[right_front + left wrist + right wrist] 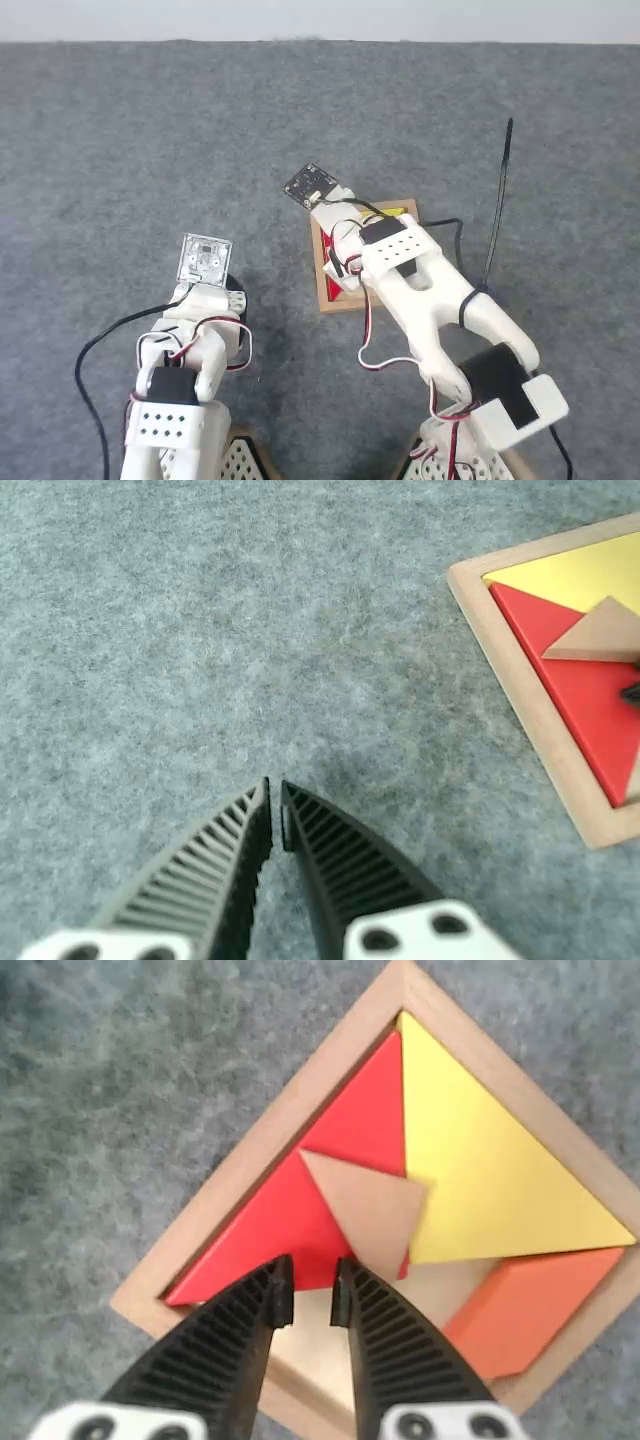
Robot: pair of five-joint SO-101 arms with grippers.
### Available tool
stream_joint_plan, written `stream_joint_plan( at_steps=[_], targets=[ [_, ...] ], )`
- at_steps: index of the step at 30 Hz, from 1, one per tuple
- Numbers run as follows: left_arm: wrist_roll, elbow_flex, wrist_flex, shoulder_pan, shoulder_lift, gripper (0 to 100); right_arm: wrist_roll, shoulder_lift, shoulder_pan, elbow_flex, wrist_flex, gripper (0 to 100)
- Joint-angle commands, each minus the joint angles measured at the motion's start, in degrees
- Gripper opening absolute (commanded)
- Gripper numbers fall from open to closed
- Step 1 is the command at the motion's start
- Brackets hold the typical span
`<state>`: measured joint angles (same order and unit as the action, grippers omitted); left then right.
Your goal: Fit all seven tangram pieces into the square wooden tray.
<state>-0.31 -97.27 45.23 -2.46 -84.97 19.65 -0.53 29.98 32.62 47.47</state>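
Overlapping the tray's [266, 1145] red triangle [262, 1232] lies a plain wooden triangle [370, 1205].

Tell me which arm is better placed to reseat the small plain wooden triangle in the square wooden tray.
Right. The right gripper hangs over the square wooden tray, close to the small plain wooden triangle overlapping the large red triangle. The left gripper is over bare grey felt.

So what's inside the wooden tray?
Inside the wooden tray: a red triangle, a yellow triangle, an orange piece, and a tan triangle lying partly over the red. The right gripper hides part of the floor.
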Motion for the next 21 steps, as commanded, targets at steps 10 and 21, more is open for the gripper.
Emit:
stream_joint_plan(
  at_steps=[10,21],
  targets=[
    [0.44,0.48,0.44,-0.26,-0.7,2,-0.26,-0.22,-5.93,-6.33,-1.54,7.2],
    [0.44,0.48,0.44,-0.26,-0.7,2,-0.53,-14.55,-6.11,-23.65,4.26,7.2]
  ],
)
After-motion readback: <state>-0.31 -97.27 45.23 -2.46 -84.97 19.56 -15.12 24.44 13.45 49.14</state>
